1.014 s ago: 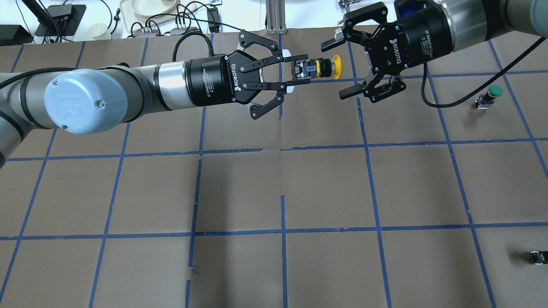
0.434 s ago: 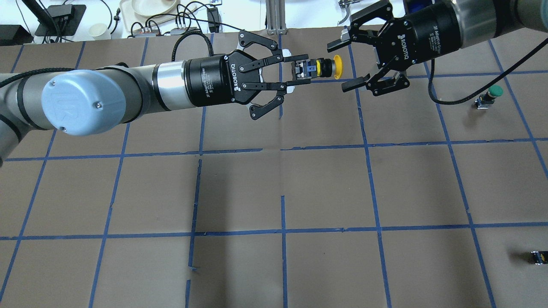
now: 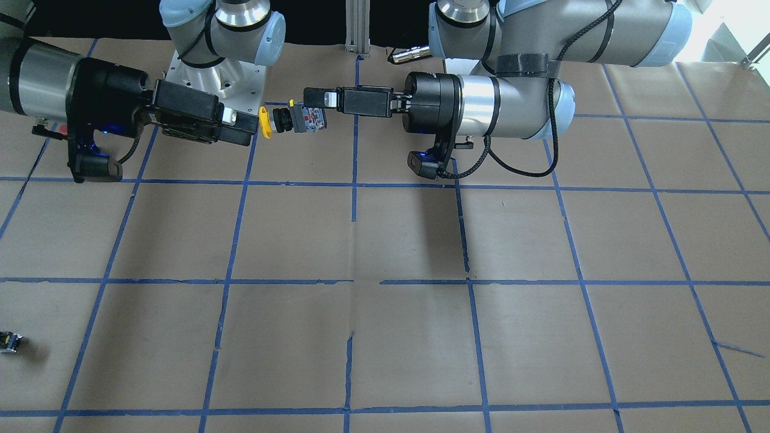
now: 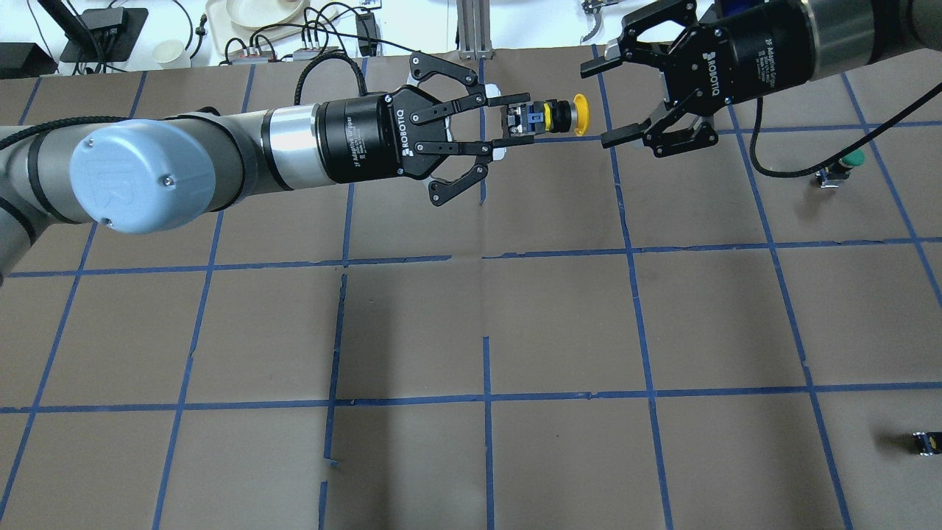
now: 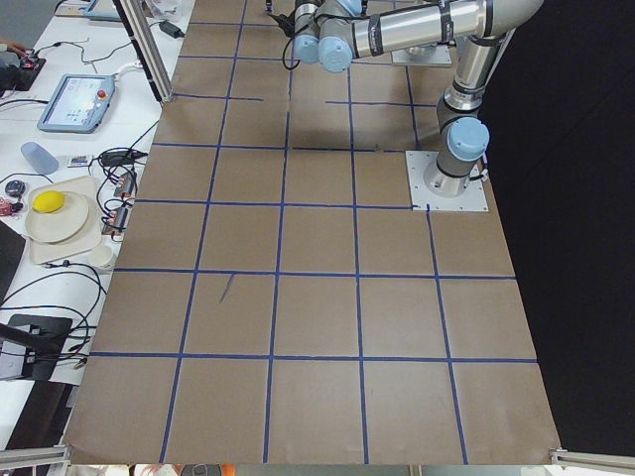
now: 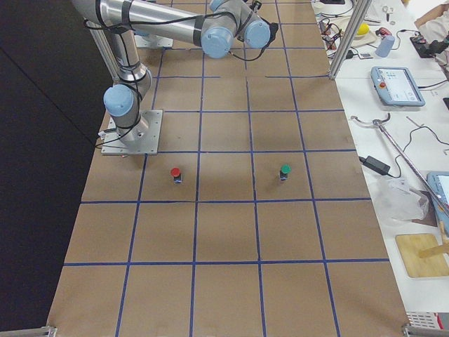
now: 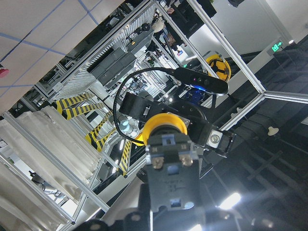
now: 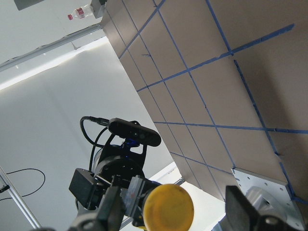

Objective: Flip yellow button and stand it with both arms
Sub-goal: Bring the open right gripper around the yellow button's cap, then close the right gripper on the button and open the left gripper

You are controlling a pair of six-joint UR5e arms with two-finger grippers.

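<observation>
The yellow button (image 4: 581, 115) hangs level in the air over the table's far middle, cap towards my right arm. My left gripper (image 4: 524, 118) is shut on its grey-black contact block (image 4: 519, 119). My right gripper (image 4: 600, 104) is open and empty, its fingertips just beyond the cap, not touching it. In the front-facing view the button (image 3: 263, 122) sits between the left gripper (image 3: 313, 102) and the right gripper (image 3: 249, 126). The right wrist view shows the cap (image 8: 170, 207) between my open fingers (image 8: 240, 207). The left wrist view shows the button (image 7: 166, 127) from behind.
A green-capped button (image 4: 846, 158) stands at the far right, partly behind the right arm's cable; it also shows in the exterior right view (image 6: 285, 170). A red-capped button (image 6: 175, 173) stands near the right base. Its black-and-yellow body shows at the near right.
My right gripper has drawn back to the right and slightly further back, off the yellow cap, staying open. The left arm and the button have not moved.
</observation>
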